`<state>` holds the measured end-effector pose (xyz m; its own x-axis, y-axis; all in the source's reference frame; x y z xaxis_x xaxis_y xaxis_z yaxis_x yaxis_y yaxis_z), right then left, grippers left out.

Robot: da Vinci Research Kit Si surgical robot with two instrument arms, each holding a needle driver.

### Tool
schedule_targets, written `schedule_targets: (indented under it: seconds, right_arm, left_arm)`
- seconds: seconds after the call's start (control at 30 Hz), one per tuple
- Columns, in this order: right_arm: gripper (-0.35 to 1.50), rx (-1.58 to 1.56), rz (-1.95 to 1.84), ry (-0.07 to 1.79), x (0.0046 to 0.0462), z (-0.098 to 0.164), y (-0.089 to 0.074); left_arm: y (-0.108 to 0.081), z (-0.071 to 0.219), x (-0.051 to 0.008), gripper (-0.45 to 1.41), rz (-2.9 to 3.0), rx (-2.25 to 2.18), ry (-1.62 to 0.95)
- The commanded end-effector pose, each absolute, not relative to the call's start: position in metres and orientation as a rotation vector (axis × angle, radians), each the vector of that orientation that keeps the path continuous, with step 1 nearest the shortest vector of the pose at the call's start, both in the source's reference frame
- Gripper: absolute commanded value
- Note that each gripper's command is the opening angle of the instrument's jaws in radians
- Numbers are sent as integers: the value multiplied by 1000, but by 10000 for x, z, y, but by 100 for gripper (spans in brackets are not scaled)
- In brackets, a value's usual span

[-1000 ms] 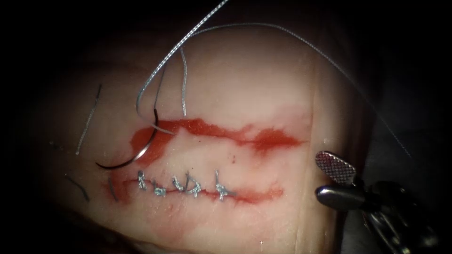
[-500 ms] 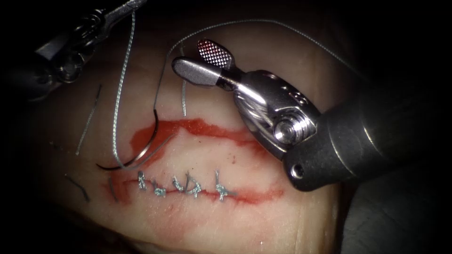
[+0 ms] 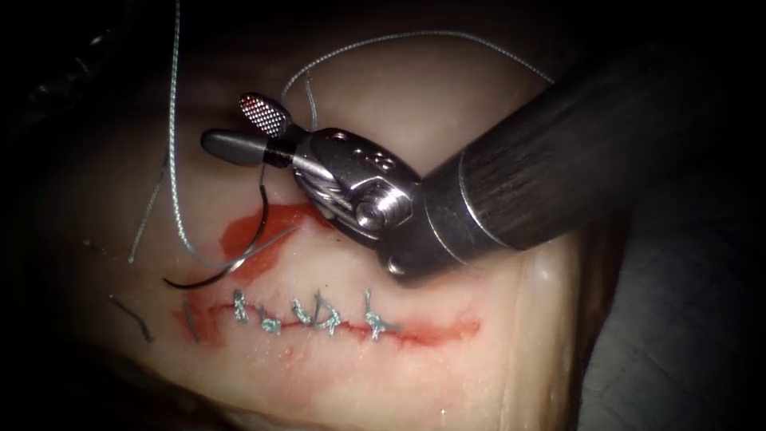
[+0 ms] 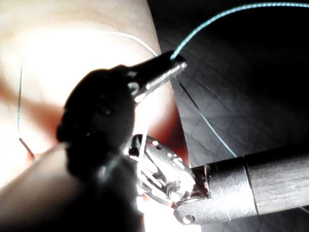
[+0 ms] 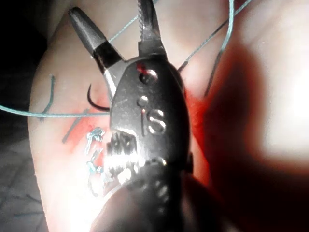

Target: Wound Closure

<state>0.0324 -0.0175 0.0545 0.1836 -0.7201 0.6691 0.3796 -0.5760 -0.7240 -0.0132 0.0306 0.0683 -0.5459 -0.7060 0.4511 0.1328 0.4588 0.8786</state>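
Observation:
My right tool (image 3: 238, 128) reaches across the upper cut (image 3: 263, 227), its jaws open and empty just above the needle. The dark curved needle (image 3: 239, 251) lies at the left end of that cut; neither tool holds it. I cannot tell whether its point is in the tissue (image 3: 447, 160). In the right wrist view the open jaws (image 5: 108, 9) stand over the needle (image 5: 94, 104). The thread (image 3: 171, 160) runs from the upper cut steeply upward at the left. In the left wrist view my left tool (image 4: 175, 62) is shut on the thread (image 4: 217, 14).
A lower cut (image 3: 431, 329) carries several stitches (image 3: 319, 313). Short cut ends of thread (image 3: 150, 209) lie on the tissue at the left. Red fluid (image 3: 239, 235) pools at the upper cut's left end. A thread loop (image 3: 415, 36) arcs behind the right shaft (image 3: 542, 168).
The right tool has swept from the lower right across the tissue to just above the needle, jaws open. The left tool has moved up and left, shifting the thread leftward.

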Motion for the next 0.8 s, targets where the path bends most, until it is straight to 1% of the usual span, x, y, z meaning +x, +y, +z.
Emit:
schedule_targets:
  seconds: [0.03,0.07,0.1,0.17,0.37,0.43,0.53,0.73,0.8]
  right_arm:
    - [81,-1580,-1553,348,334,549,-178]
    - [81,-1580,-1553,348,334,549,-178]
    - [89,-1626,-1574,425,337,546,-184]
    - [89,-1688,-1596,549,345,531,-200]
    - [88,-1749,-1608,652,356,520,-210]
    - [81,-1777,-1584,655,358,521,-208]
    - [79,-1806,-1548,628,356,523,-205]
    - [76,-1836,-1424,651,354,525,-199]
    - [73,-1798,-1386,590,352,527,-192]
  left_arm:
    - [309,689,-139,-45,-1200,480,-1830]
    - [309,689,-139,-45,-1200,480,-1830]
    - [310,692,-144,-45,-1197,467,-1831]
    - [308,711,-163,-45,-1184,424,-1831]
    - [301,748,-177,-45,-1154,417,-1796]
    - [299,761,-174,-45,-1150,429,-1783]
    - [299,774,-168,-45,-1158,409,-1754]
    - [291,795,-159,-45,-1141,386,-1712]
    - [276,808,-152,-45,-1161,395,-1657]
